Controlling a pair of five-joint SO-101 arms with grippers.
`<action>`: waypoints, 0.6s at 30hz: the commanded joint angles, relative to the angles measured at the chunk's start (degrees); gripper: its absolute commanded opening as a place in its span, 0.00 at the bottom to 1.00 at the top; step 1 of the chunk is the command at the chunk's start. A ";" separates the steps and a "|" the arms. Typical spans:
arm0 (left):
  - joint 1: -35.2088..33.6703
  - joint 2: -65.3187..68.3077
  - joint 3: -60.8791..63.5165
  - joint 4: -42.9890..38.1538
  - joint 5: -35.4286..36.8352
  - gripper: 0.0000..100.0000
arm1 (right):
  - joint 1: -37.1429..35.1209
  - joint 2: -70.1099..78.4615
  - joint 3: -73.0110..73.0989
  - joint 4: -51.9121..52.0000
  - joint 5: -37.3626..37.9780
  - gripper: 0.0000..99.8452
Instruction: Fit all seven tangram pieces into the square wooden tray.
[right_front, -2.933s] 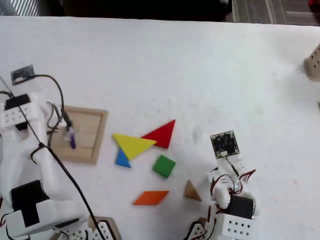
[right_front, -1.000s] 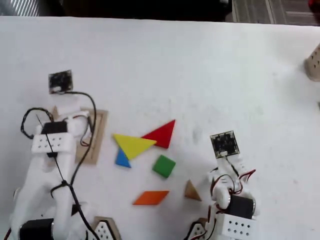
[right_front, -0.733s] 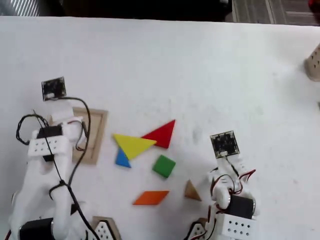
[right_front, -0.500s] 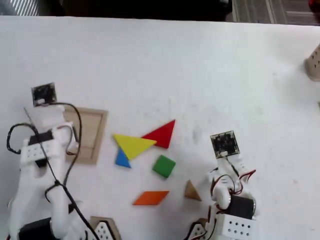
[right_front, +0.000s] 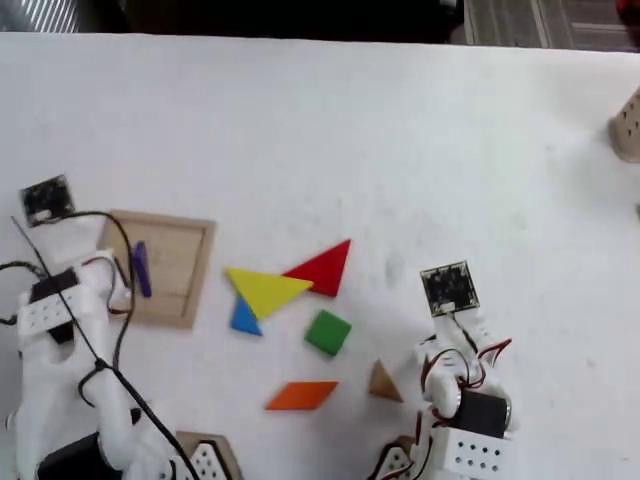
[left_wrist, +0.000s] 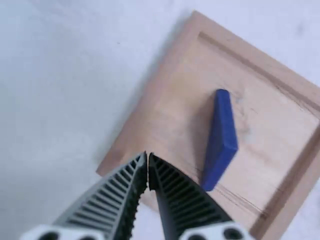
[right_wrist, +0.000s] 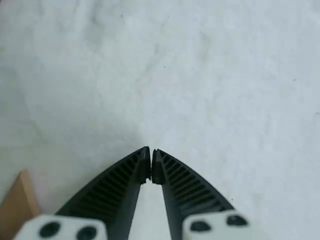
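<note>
The square wooden tray (right_front: 206, 268) sits toward the worktop's (right_front: 400, 140) 9 o'clock side, within the left arm's reach. It holds 1 purple-blue piece (right_front: 142, 268) near its 9 o'clock wall. The piece appears to stand on edge, so it likely needs laying flat. The left end effector (left_wrist: 148, 156) hovers over the tray's rim, closed on nothing. The right end effector (right_wrist: 151, 150) is also closed and empty. 6 pieces lie loose at the tray's 3 o'clock: yellow triangle (right_front: 265, 290), red triangle (right_front: 325, 268), blue triangle (right_front: 243, 318), green square (right_front: 328, 332), orange parallelogram (right_front: 301, 396), tan triangle (right_front: 382, 381).
</note>
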 joint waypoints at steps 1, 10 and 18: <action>-4.62 -2.59 -1.14 -0.97 -0.18 0.02 | 0.31 -0.66 -0.44 0.13 0.70 0.02; -4.79 -2.68 -3.25 -0.44 7.82 0.02 | 0.22 -0.66 -0.44 0.13 0.70 0.02; 10.95 -2.68 -12.48 11.43 8.97 0.02 | -0.13 -0.66 -0.44 0.13 0.26 0.02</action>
